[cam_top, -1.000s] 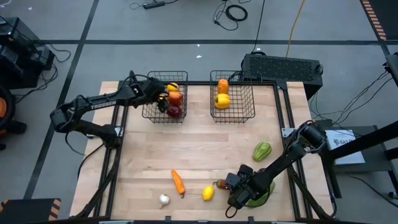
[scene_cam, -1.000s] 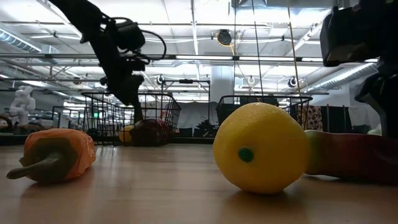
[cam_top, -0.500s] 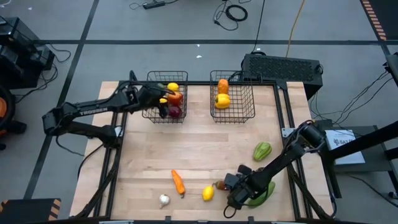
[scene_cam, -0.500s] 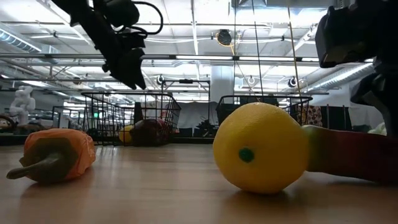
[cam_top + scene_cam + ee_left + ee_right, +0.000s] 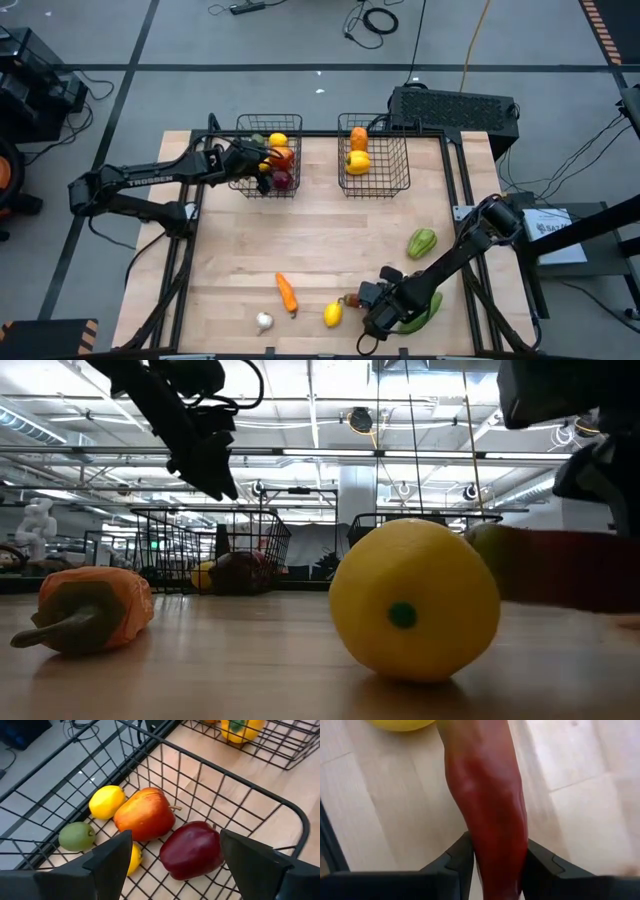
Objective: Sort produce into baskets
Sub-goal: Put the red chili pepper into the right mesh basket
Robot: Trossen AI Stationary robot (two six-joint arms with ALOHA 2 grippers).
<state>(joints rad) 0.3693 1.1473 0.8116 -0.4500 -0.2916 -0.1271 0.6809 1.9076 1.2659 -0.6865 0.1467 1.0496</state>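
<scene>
My right gripper (image 5: 368, 298) (image 5: 497, 845) is at the table's near right, shut on a red chilli (image 5: 352, 298) (image 5: 560, 565), next to a yellow lemon (image 5: 333, 315) (image 5: 415, 600). My left gripper (image 5: 256, 160) (image 5: 175, 837) is open and empty just above the left wire basket (image 5: 243, 185), which holds a dark red apple (image 5: 192, 850), a red-orange apple (image 5: 145, 815), lemons (image 5: 106, 801) and a lime (image 5: 76, 836). The right basket (image 5: 400, 180) holds a yellow pepper (image 5: 357, 160). An orange pepper and a garlic (image 5: 263, 322) lie on the table. My right gripper pinches the chilli's red body (image 5: 485, 832) between its two fingers, one on each side. The fingers point nearly straight down, across the chilli. In the low view the chilli hangs about level, clear of the table, its greenish end (image 5: 490, 545) toward the lemon.
A green vegetable (image 5: 422, 242) lies at the right of the table, and another green piece (image 5: 425, 312) lies under my right arm. Bare wood shows in the table's middle (image 5: 320, 230) between the baskets and the loose pieces.
My left gripper has risen out of the left basket. My right gripper has lifted the chilli off the table. The lemon beside it has shifted a little toward the table's left and near edge.
</scene>
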